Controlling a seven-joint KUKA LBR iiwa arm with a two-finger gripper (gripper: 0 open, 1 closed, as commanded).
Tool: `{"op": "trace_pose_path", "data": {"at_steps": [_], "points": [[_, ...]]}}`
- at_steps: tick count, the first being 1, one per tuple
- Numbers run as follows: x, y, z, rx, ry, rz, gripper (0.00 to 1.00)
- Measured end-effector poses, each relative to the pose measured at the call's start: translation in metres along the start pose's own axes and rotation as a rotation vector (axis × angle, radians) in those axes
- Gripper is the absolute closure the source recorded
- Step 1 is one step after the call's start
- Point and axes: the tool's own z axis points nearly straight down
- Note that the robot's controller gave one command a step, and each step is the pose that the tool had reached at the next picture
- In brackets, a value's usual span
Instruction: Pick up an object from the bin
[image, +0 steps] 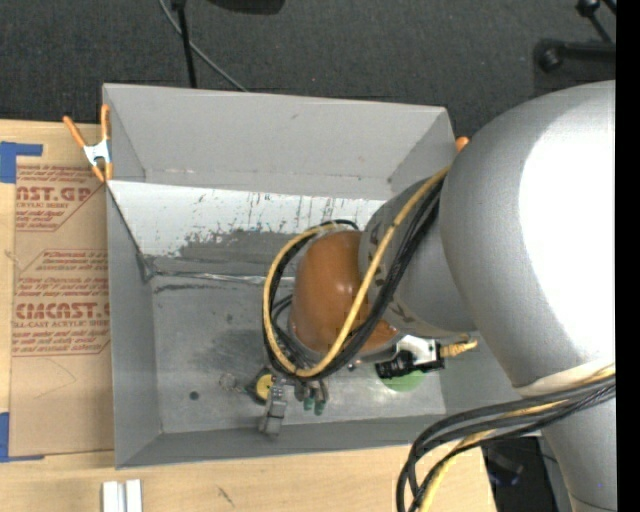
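Gripper (290, 408) low at near wall of bin (130, 300)
Open or closed, I cannot tell; it may hit the wall and miss the yellow piece (262, 383).

Big grey arm (540, 230) bulks across the right of the frame, reaching in toward the centre. The orange wrist cover (325, 290) sits mid-frame, with yellow and black cables (272, 300) looped round it. The hand (273, 405) hangs at lower centre, pointing down below the cover's left end.
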Motion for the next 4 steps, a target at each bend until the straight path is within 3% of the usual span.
{"op": "trace_pose_path", "data": {"at_steps": [1,2,3,4], "points": [[-0.001,0.001,0.000,-0.002,-0.002,0.000,0.00],[0.001,0.001,0.000,-0.001,0.004,-0.001,1.00],[0.000,0.002,-0.078,-0.002,-0.002,-0.003,1.00],[0.000,0.003,-0.087,0.001,0.003,-0.004,1.00]]}}
